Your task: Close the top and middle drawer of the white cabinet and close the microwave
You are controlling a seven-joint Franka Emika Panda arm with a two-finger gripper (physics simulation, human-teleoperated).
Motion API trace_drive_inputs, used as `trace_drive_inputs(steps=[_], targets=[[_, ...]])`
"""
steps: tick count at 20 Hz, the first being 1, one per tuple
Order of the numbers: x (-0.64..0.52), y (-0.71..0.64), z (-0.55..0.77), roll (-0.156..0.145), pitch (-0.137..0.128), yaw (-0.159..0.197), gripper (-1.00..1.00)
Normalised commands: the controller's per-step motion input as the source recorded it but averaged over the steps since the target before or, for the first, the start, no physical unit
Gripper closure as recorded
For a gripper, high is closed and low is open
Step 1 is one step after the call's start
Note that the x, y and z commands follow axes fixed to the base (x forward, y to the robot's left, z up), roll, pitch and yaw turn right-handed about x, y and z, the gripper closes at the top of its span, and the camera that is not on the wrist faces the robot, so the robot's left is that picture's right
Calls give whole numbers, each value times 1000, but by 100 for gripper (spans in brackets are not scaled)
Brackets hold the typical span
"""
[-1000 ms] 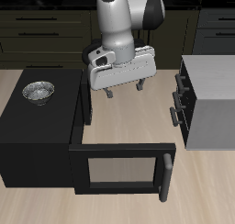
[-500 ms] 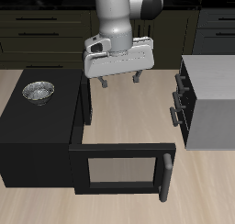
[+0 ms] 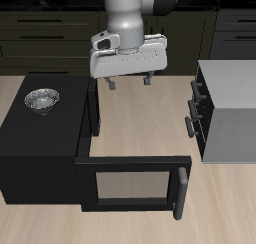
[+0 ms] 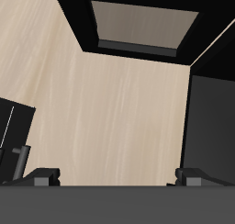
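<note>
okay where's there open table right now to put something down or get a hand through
Most open: the bare wood between the microwave and the white cabinet, under the raised claw. A narrower strip lies between the swung-out microwave door and the table's front edge. It gets tight where the door's handle end nears the cabinet's drawer handles. A metal bowl occupies the microwave's top.

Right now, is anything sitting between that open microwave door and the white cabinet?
No. The exterior view shows only bare wooden table between the microwave door and the white cabinet.
</note>
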Motion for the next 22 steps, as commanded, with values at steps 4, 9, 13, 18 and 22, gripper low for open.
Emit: trace_drive_inputs(steps=[4,9,13,18,22], targets=[[130,-56,207,-23,-13,-18,-100],[171,-50,201,-29,-23,-10,-100],[301,24,201,-28,-34,0,-100],[269,51,189,-22,-45,-8,-100],[250,41,107,-18,1,-42,-100]])
